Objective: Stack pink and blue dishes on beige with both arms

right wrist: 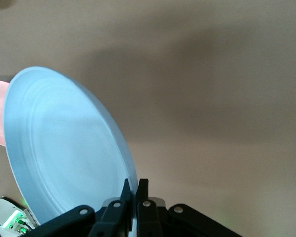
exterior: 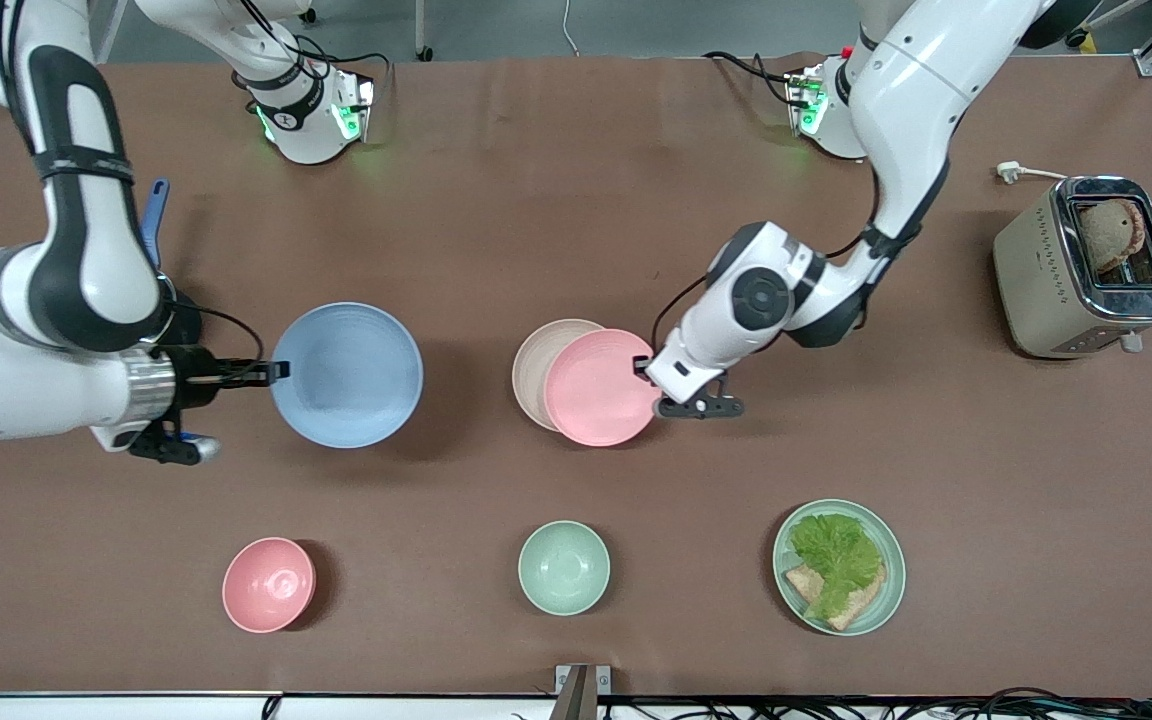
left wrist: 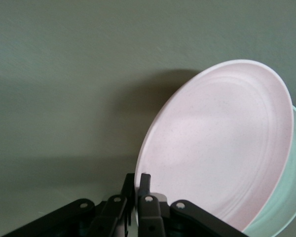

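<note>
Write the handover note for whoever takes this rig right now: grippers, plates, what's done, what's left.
Left gripper: shut on the pink plate's rim, holding it over the beige plate, overlapping it but off-centre.
Right gripper: shut on the blue plate's rim, toward the right arm's end of the table, apart from the beige plate.
Done: both plates gripped; pink nearly in place.
Left: centre and release pink on beige, then bring blue across and set it on top.
</note>
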`<action>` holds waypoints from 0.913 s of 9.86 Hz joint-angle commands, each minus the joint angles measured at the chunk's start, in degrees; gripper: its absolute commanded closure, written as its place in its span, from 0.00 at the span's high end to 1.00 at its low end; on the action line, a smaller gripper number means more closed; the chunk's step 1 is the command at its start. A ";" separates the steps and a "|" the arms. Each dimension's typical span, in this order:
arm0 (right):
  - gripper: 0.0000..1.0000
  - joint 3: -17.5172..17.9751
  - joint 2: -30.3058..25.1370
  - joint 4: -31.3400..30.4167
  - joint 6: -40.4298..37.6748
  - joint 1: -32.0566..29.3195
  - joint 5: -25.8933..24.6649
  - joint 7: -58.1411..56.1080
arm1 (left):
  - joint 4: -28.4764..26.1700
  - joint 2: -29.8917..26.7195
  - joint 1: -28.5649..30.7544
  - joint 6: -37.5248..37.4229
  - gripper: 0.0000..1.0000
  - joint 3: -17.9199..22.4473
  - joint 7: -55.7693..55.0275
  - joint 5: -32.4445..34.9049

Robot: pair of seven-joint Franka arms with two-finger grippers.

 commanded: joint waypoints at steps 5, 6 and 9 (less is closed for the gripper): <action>0.01 4.36 -1.09 -4.53 3.61 1.47 0.04 1.09 | -0.50 -0.10 -0.88 -1.71 1.00 -1.72 -13.62 14.10; 0.01 7.07 -1.09 -7.15 7.81 1.47 0.56 1.18 | -1.81 -4.21 -0.53 -5.11 1.00 -1.64 -13.36 14.18; 0.01 14.54 -0.83 -12.70 20.55 1.74 3.98 2.59 | -3.23 -15.12 0.00 -15.23 1.00 3.78 -0.84 13.40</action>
